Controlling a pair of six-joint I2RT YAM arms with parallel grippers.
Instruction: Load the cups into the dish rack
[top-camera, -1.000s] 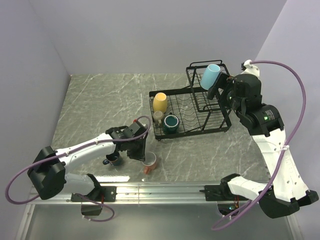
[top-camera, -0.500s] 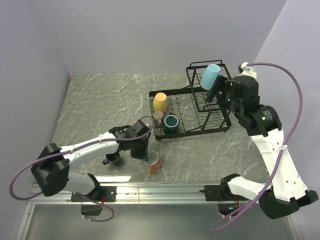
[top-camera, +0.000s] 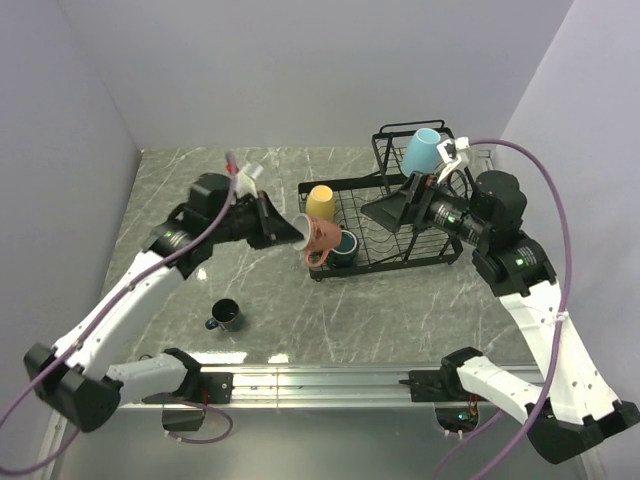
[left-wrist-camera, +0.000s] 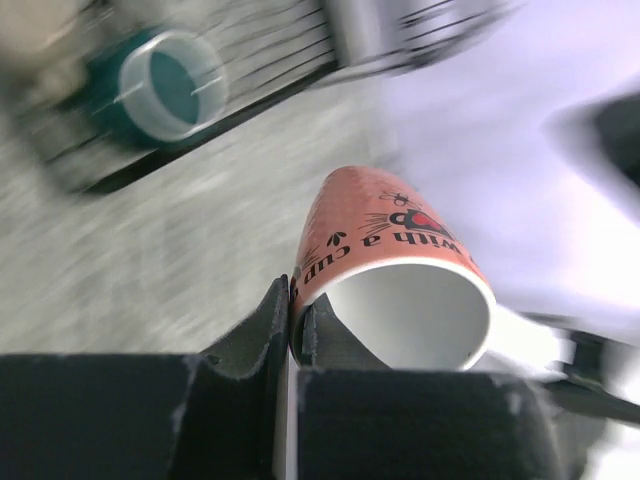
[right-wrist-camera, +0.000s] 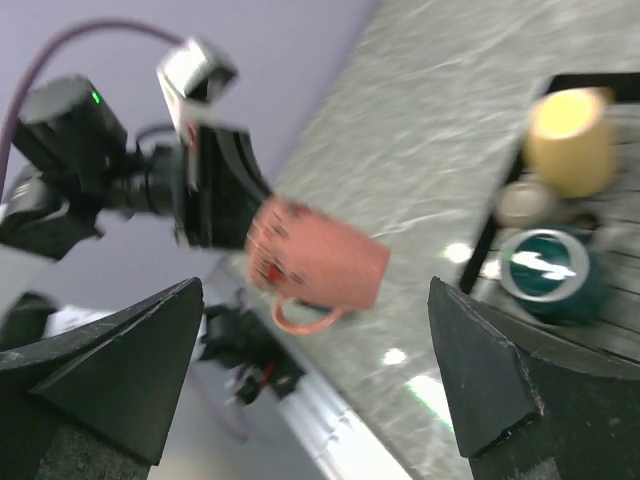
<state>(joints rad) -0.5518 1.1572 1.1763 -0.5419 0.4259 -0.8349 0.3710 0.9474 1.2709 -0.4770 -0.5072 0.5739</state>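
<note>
**Left wrist view: printed salmon mug held off the table**

Left wrist view is showing the salmon-pink mug (left-wrist-camera: 392, 268) lying on its side, white inside facing the lens. Black lettering on its wall is reading "with a cup", beside a small red mark; the remaining print is curving out of sight. The left gripper (left-wrist-camera: 294, 322) is pinching the rim, one finger inside and one outside, nearly closed on the wall. Background is smearing with blur; only the dark green mug (left-wrist-camera: 160, 88) is making itself out, in the rack.

Top view: the salmon-pink mug (top-camera: 320, 238) is hanging in the air at the near-left corner of the dish rack (top-camera: 445, 252), handle down, partly covering the small olive-tan mug. The yellow mug (top-camera: 320, 203) and dark green mug (top-camera: 345, 247) are sitting on the lower tray; the light blue mug (top-camera: 422, 152) is leaning in the upper basket. The dark navy mug (top-camera: 225, 315) is standing on the table (top-camera: 190, 190), well apart.

The right gripper (top-camera: 400, 208) is hovering over the lower tray, fingers spread wide, holding nothing.

Right wrist view is blurred; the fingertips are in view at the frame's left and right.
</note>
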